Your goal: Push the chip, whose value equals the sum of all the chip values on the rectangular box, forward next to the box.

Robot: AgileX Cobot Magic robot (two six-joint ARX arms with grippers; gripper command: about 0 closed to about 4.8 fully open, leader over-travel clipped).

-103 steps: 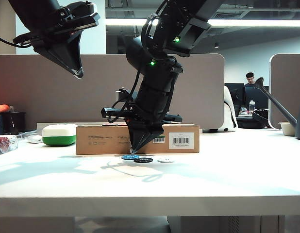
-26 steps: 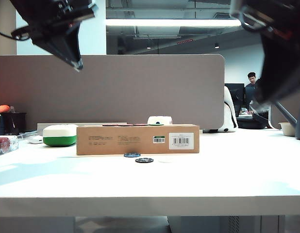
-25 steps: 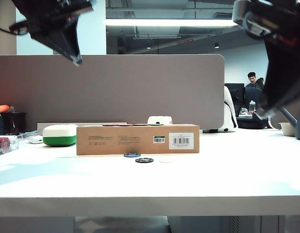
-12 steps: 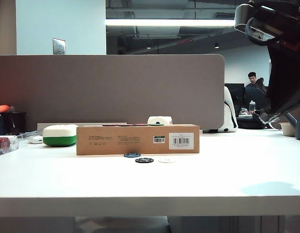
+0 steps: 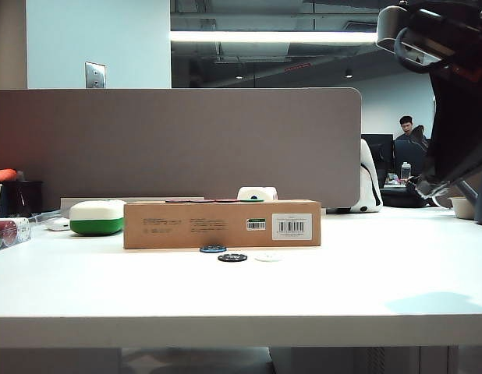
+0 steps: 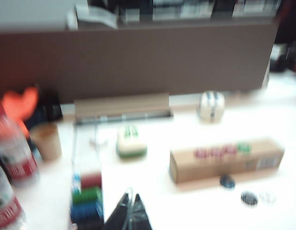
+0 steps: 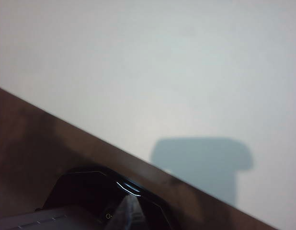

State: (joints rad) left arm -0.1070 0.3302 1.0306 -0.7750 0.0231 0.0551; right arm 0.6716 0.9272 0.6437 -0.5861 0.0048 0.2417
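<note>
Centrally on a smooth white worktop (image 5: 366,296): long, low rectangular box (image 5: 221,224) of matte brown cardboard, with a white barcode label and fine printed text on its front face. Flat along its top, seen from the blurred left wrist view: a row of small round chips, mostly reddish, one green at the end.

Just before the front face of the rectangular box, close beside it though contact unclear: the chip (image 5: 213,249), a small flat blue disc with paler edge marks. Beside it, slightly nearer the front edge of the worktop: a black chip (image 5: 232,257) of the same coin shape, then a pale white chip (image 5: 267,256), faint against the white surface.

Toward the left edge of the worktop: a rounded white-and-green case (image 5: 97,216) with a glossy shell. Behind everything, along the back edge: a flat grey-brown partition panel (image 5: 178,140).

Right tool (image 5: 428,188): dark, angular, held low over the right edge of the worktop, well apart from the chips; from its own wrist view (image 7: 130,207), tips apparently pressed together above bare white surface and a dark strip.

Left tool (image 6: 128,213): out of the exterior view; in its wrist view, two dark pointed fingers meeting at the tips, held high and well back from the rectangular box (image 6: 227,158) and the chip (image 6: 227,181).
</note>
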